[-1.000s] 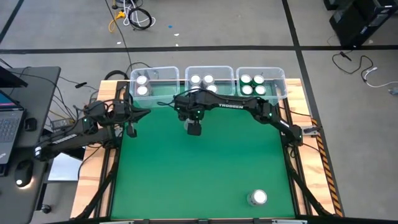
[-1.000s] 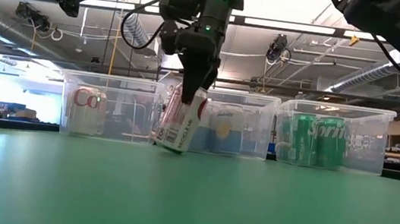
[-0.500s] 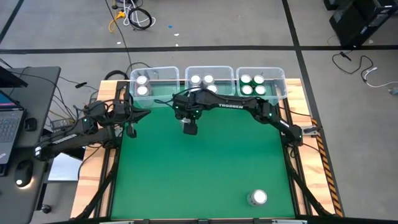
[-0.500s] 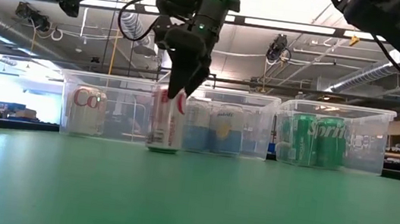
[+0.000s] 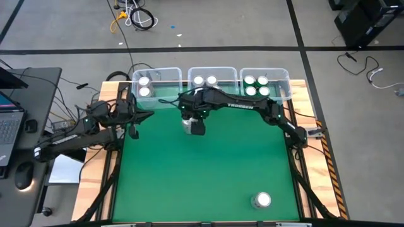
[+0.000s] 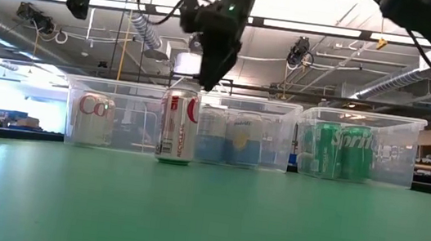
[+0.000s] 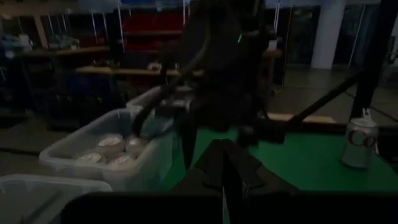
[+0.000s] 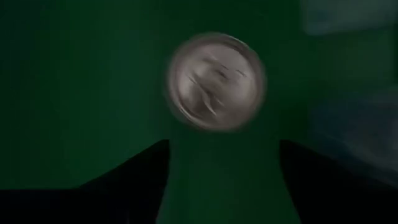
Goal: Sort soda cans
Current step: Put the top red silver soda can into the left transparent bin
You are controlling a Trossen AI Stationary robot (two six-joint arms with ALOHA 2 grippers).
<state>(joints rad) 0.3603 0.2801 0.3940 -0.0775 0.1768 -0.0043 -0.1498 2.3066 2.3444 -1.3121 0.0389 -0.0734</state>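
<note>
Most of my sorting looks done. At the far edge of the counter (image 5: 158,189) sit three clear bins. The left bin (image 5: 165,75) has two silver-topped cans (image 5: 144,86), the middle bin (image 5: 222,71) shows two can tops and maybe more under my arm, and the right bin (image 5: 283,78) has four green cans (image 6: 342,152). Two cans are left out on the green counter, I think. One is the red and white can (image 6: 178,124), standing up straight near the far edge, just in front of the gap between the left and middle bins. The other is a lone can (image 5: 261,200) way down near the near right corner. My right pincer (image 6: 204,76) hangs just above the red and white can with its fingers apart, holding nothing; from my right wrist I look straight down on that can's shiny top (image 8: 215,81). My left pincer (image 5: 133,132) waits at the left edge of the counter, fingers pressed together and empty. A moment ago the red and white can was tipped over in my right pincer's grip. Now it stands on its own, and my pincer has let go and gone up.
</note>
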